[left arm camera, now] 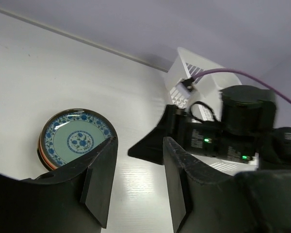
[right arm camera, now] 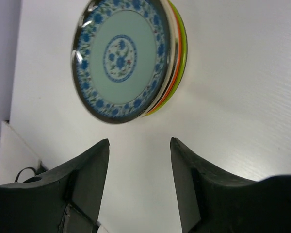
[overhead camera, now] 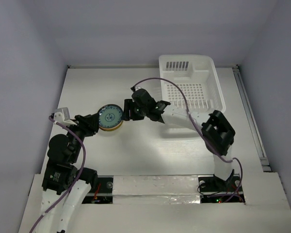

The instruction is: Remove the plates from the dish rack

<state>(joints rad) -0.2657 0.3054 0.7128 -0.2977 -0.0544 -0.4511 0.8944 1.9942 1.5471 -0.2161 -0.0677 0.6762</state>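
Note:
A stack of small plates (overhead camera: 110,118) lies on the white table left of centre, topped by a light blue-faced plate with a blue pattern (right arm camera: 121,58); orange and lime green rims show beneath it (right arm camera: 177,73). It also shows in the left wrist view (left arm camera: 77,138). The white dish rack (overhead camera: 190,85) stands at the back right and holds no plates that I can see. My right gripper (overhead camera: 129,110) is open and empty just right of the stack. My left gripper (overhead camera: 94,123) is open and empty just left of the stack.
The right arm's elbow (overhead camera: 219,132) hangs in front of the rack's near edge. A purple cable (overhead camera: 174,92) loops over the rack. Grey walls close the table at the back and sides.

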